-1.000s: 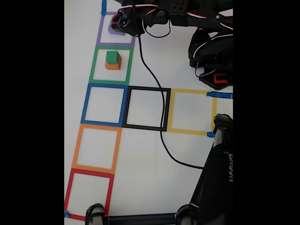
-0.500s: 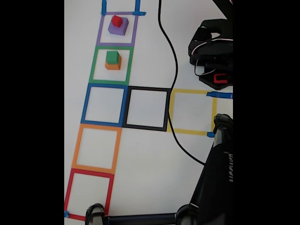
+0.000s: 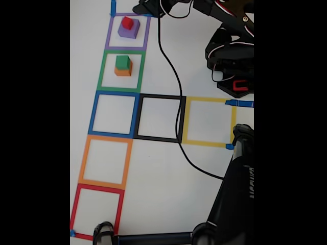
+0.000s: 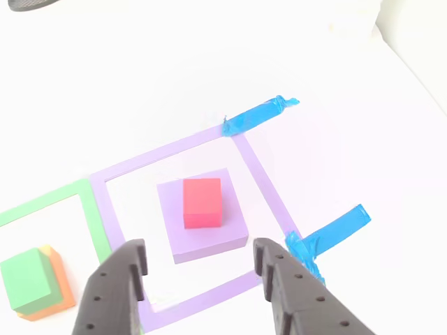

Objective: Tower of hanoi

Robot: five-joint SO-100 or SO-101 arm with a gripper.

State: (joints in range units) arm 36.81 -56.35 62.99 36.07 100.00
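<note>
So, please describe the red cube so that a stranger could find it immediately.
Find the column of tape squares in the fixed view; the purple square is at its top. Inside sits the purple cube, and the red cube rests on it, the smallest cube.

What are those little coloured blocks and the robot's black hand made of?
The red cube on the purple cube looks like matte foam or painted wood: flat colour, no glare, so it stays open. The hand seems to be 3D-printed plastic, dull black, its fingers dotted with small holes.
</note>
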